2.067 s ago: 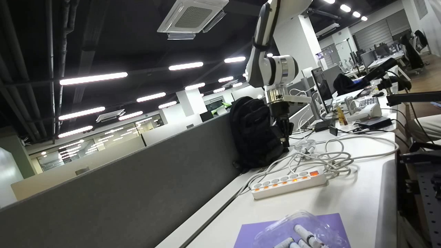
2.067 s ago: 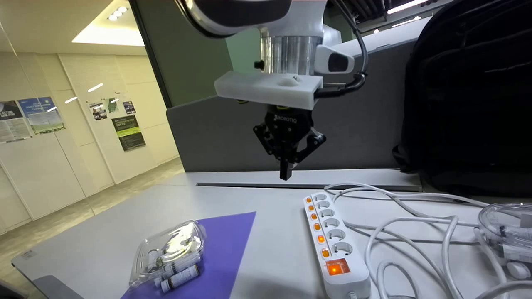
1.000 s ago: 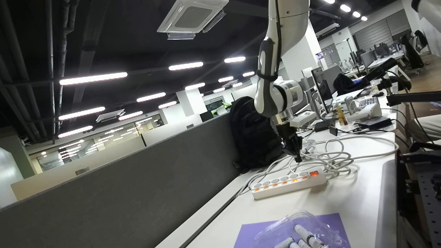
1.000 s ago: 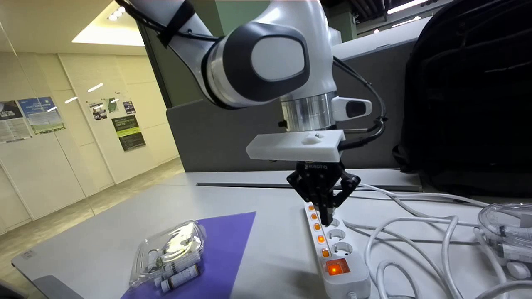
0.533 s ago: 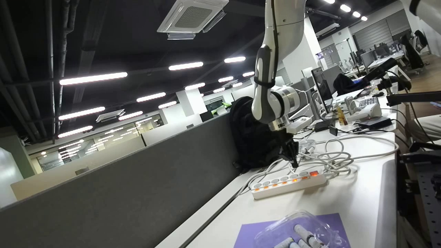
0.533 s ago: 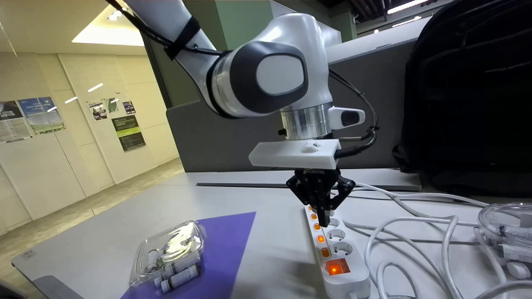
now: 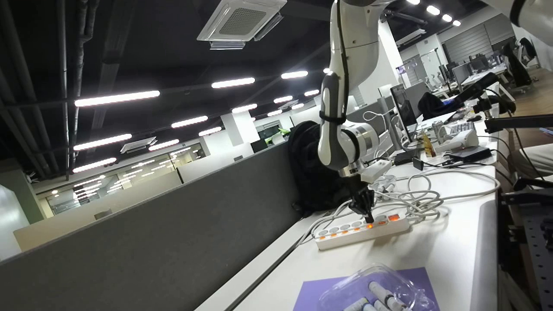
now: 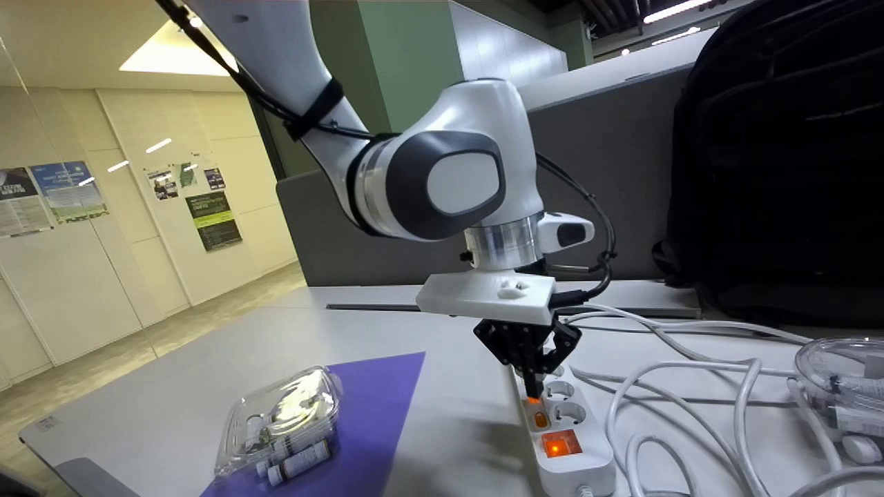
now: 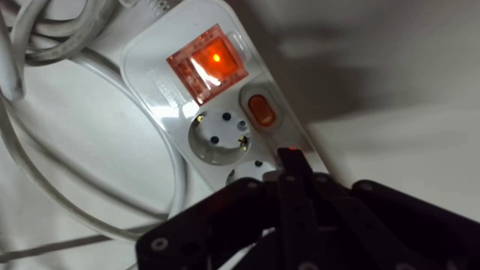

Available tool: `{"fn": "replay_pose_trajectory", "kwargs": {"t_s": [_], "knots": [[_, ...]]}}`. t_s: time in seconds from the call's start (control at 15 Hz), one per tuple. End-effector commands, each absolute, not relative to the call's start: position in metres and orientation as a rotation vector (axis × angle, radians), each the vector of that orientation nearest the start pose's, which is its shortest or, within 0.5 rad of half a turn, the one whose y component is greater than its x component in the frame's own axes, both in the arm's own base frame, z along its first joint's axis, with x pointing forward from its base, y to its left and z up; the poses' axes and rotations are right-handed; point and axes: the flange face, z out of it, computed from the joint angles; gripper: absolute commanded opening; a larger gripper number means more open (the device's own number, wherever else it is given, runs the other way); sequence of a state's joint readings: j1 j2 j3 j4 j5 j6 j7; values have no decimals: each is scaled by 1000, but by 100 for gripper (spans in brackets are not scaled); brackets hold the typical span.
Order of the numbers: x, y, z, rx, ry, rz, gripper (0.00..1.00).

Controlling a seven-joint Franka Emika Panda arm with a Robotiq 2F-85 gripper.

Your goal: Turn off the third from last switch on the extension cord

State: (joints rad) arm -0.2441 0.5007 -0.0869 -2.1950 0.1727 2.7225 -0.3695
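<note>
The extension cord lies on the table; its white body shows in both exterior views (image 7: pixel 363 236) (image 8: pixel 579 476) and the wrist view (image 9: pixel 150 63). Its large main switch (image 8: pixel 561 444) glows orange. The small switch (image 9: pixel 261 110) beside the main switch looks unlit. The following small switch (image 7: pixel 370 226) glows; in the wrist view only a red glimmer shows past the fingertips. My gripper (image 7: pixel 369 218) points down, shut and empty, with its tips at this lit switch. It also shows in an exterior view (image 8: pixel 533 388) and the wrist view (image 9: pixel 294 159). Contact cannot be told. The gripper hides the farther switches in an exterior view.
White cables (image 8: pixel 746 386) lie tangled beside the strip, near a clear round container (image 8: pixel 846 373). A clear plastic box (image 8: pixel 283 421) with small bottles lies on a purple sheet (image 8: pixel 380 407). A black backpack (image 8: pixel 780 172) stands against the grey partition (image 7: pixel 216 216).
My gripper has come down from above the table to the strip and stayed shut. In the last half second it lowered onto the lit switch. The strip has not moved.
</note>
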Motion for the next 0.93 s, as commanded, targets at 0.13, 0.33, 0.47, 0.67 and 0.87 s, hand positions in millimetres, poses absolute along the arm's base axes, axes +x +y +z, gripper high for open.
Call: {"fn": "replay_pose_trajectory", "kwargs": {"t_s": [0.13,0.33,0.47,0.67,0.87], "knots": [[528,-189,149,-3105,202,-94,0],[526,-192,145,-3094,219,-86,0],[525,-193,139,-3094,225,-74,0],[522,-192,122,-3095,205,-16,0],[521,-192,110,-3104,197,25,0]]}}
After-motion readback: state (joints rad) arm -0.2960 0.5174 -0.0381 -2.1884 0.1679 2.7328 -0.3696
